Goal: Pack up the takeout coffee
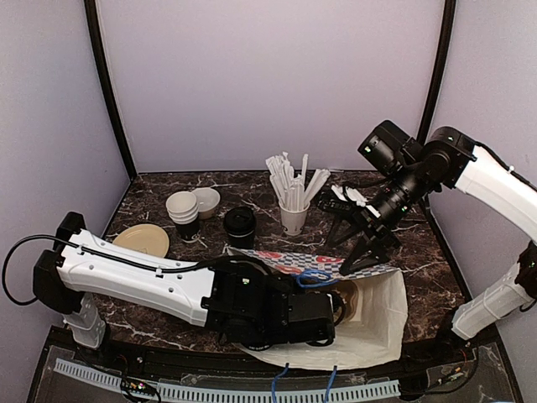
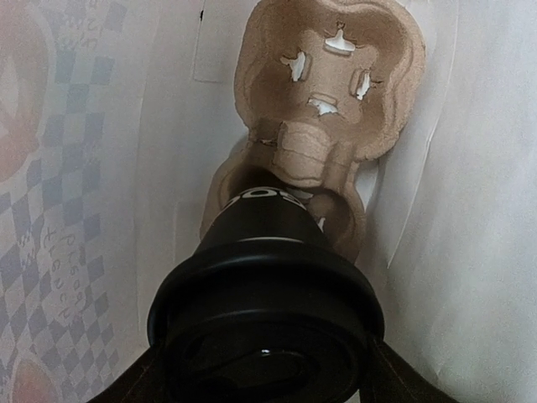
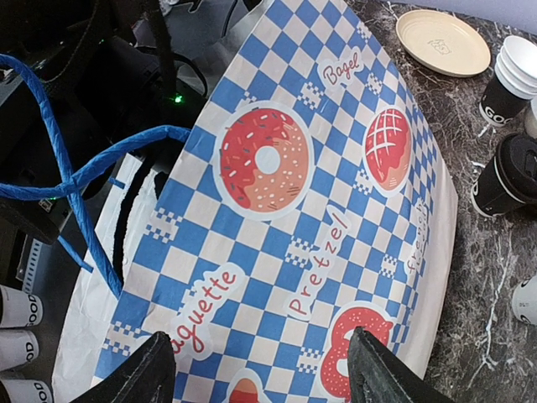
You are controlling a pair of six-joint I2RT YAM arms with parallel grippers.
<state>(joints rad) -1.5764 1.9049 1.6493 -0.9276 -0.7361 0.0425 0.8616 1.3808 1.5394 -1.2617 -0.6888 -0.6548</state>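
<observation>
**Top view.** One bag (image 1: 382,312) lies on its side. The left gripper is hidden in its mouth. The right gripper (image 1: 367,262) hangs above, fingers apart, empty. One spare lidded cup (image 1: 240,225) stands outside.

**Left wrist.** The left gripper (image 2: 264,374) is clamped on the one takeout coffee (image 2: 264,277) inside the bag. The coffee's base is at the one cup carrier (image 2: 336,92); whether it is seated is unclear.

**Right wrist.** One plate (image 3: 442,40). The lidless cup stack (image 3: 513,80) is cropped and cannot be counted.

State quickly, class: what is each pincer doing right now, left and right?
Left pincer: closed on the takeout coffee, inside the bag.
Right pincer: open, holding nothing, above the bag.
</observation>
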